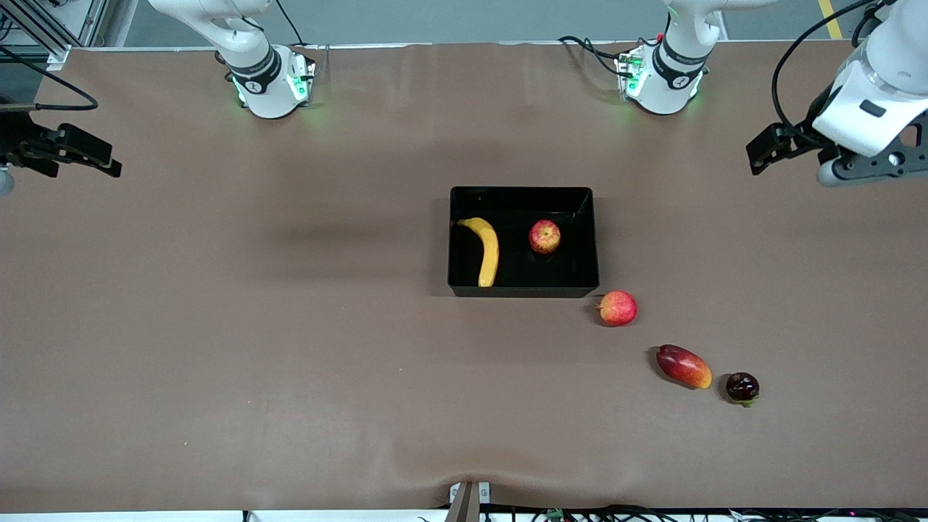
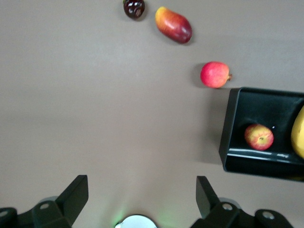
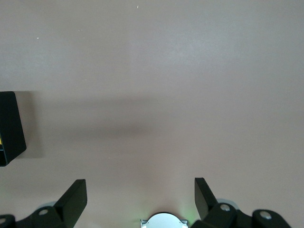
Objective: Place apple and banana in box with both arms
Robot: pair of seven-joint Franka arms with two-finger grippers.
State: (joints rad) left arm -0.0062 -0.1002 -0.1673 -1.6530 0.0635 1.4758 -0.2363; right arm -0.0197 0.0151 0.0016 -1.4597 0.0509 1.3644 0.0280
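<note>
While the right arm waits at its end of the table and the left arm is still moving back, you see the banana and the apple lying apart inside the box. You find the left gripper and the right gripper spread wide, holding nothing, over bare table.

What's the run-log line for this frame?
apple: in box | banana: in box | left end effector: open, empty | right end effector: open, empty

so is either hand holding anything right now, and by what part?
Nothing held. The left hand and right hand are both open over bare table. The banana and apple lie in the box.
</note>
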